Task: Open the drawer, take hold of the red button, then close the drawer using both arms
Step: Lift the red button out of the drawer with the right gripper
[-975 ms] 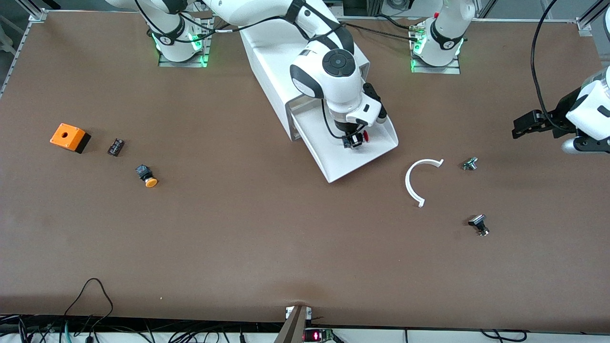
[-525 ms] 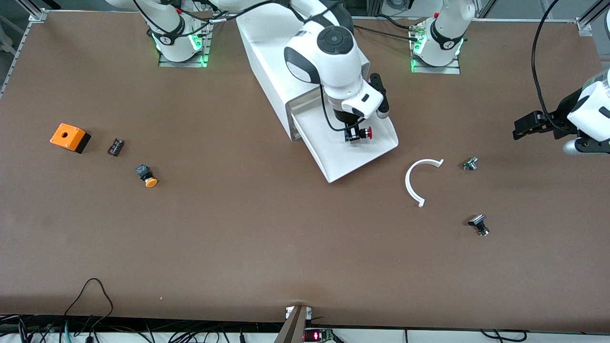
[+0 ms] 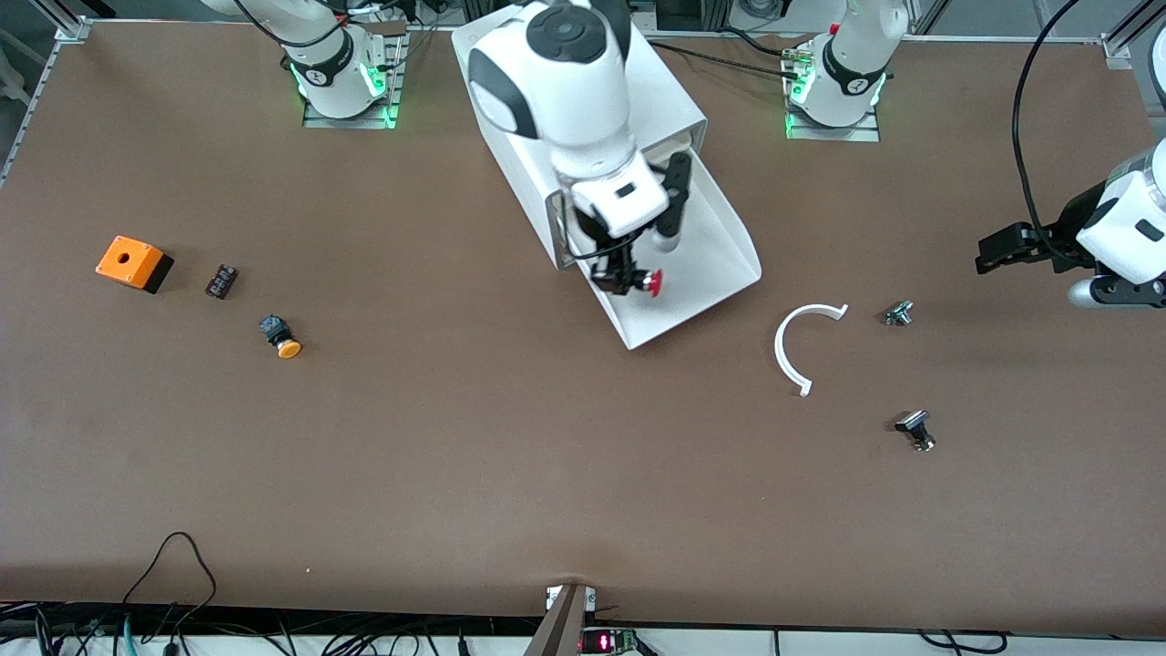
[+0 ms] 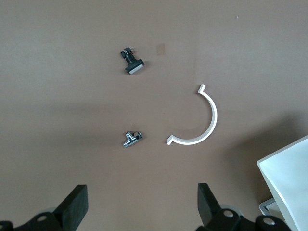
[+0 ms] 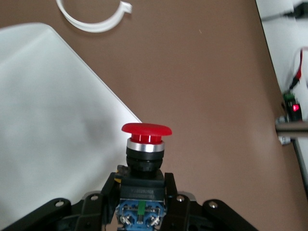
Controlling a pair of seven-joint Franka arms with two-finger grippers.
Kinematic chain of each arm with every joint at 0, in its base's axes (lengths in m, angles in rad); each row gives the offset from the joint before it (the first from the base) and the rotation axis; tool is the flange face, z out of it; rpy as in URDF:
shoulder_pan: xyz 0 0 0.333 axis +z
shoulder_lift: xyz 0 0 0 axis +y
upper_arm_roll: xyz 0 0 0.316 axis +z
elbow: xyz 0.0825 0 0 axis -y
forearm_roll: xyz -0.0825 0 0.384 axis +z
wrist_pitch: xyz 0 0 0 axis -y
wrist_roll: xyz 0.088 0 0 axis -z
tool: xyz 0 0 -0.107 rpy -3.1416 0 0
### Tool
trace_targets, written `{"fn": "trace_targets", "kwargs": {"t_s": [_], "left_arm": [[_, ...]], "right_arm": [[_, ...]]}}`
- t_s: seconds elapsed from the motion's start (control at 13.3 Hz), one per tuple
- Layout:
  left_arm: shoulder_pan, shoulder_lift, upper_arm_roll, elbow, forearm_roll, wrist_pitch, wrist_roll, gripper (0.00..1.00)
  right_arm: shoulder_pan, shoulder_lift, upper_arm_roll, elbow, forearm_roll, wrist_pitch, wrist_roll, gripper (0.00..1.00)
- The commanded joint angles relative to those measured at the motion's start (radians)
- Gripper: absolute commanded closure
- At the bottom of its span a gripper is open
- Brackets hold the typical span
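Your right gripper (image 3: 629, 278) sits just above centre of the front frame, up in the air over the drawer (image 3: 720, 251), fingers clamped on the black body of the button (image 3: 649, 282). The right wrist view confirms it: button (image 5: 146, 144) pinched between both fingers (image 5: 110, 187), red cap pointing away from the camera, white drawer floor (image 5: 48, 120) filling the frame's upper left.

The drawer is pulled out of the cabinet (image 3: 537, 173) at top centre, with its front toward the lower right.

Your left gripper (image 3: 1002, 246) hangs at the right edge of the front frame, over bare desk (image 3: 547, 474), waiting. Fingers (image 4: 74, 204) are spread wide with nothing between them.

In the middle right of the front frame you have a white curved strip (image 3: 797, 342), a small metal fitting (image 3: 898, 313) next to it, and a black-headed part (image 3: 915, 430) lower down.

In the middle left: an orange box (image 3: 132, 262), a small dark block (image 3: 220, 281) and an orange-capped button (image 3: 281, 337).
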Motion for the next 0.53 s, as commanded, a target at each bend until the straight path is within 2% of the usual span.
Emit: {"fn": "trace_targets", "kwargs": {"t_s": [0.0, 0.3, 0.45], "left_arm": [[-0.001, 0.028, 0.0, 0.036, -0.005, -0.012, 0.009, 0.0], [-0.001, 0.054, 0.0, 0.036, 0.002, -0.009, 0.049, 0.0], [-0.001, 0.086, 0.002, 0.051, -0.005, -0.006, 0.095, 0.0]], "right_arm": [[-0.04, -0.083, -0.005, -0.139, 0.001, 0.008, 0.09, 0.6], [-0.105, -0.149, -0.042, -0.303, -0.002, 0.013, 0.231, 0.6], [-0.138, -0.155, -0.045, -0.337, -0.005, 0.013, 0.288, 0.6]]}}
